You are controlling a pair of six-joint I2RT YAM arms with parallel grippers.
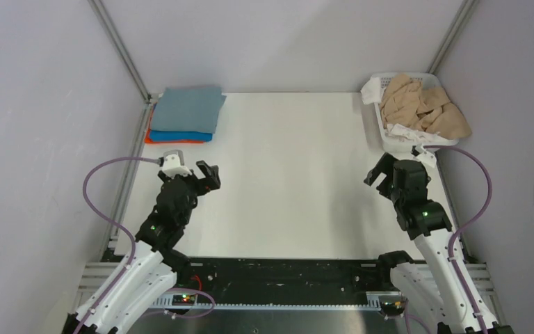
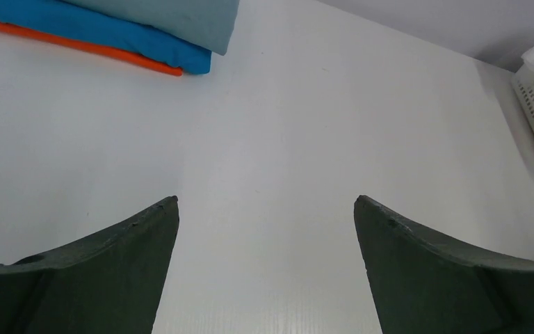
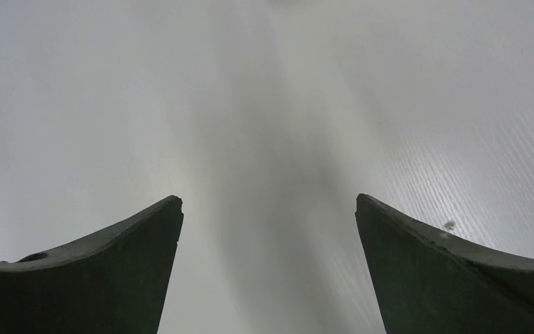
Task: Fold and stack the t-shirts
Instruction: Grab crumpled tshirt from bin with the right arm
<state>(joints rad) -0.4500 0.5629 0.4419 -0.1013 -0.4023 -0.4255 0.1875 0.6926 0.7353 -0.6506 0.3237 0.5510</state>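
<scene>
As both hang over the desk (image 1: pixel 285 181), I see L pincer (image 1: pixel 208 172) and R pincer (image 1: pixel 382 170) released, jaws wide. Folded t-shirts (image 1: pixel 188 115) stacked far-left corner; tan t-shirts (image 1: pixel 421 104) heaped in basket (image 1: pixel 386 136) far-right.

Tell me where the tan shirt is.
In the top view, the tan shirt lies crumpled in the white basket at the far right corner of the table, just beyond the right end effector.
</scene>
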